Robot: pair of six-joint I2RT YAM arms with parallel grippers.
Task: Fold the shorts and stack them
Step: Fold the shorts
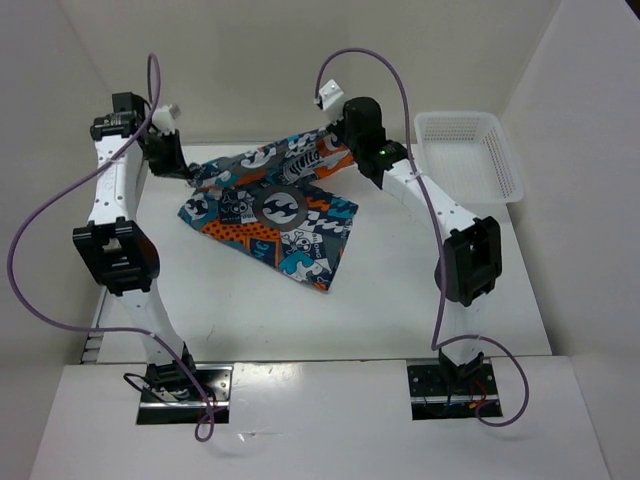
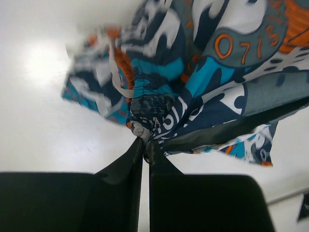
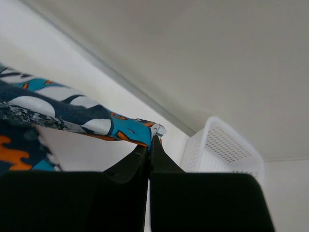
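The white counter (image 1: 250, 320) carries the patchwork shorts (image 1: 275, 215) at its middle, far edge stretched between both arms. A white mesh basket (image 1: 470, 150) sits far right. The left hand (image 2: 145, 142) is clamped on bunched fabric, and the right hand (image 3: 151, 140) is pinching a corner.

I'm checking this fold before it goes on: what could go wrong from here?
The right tool pinches only a thin corner of the shorts, so the fabric could slip out. The left tool grips bunched fabric near the drawstring, which may leave the fold crooked.
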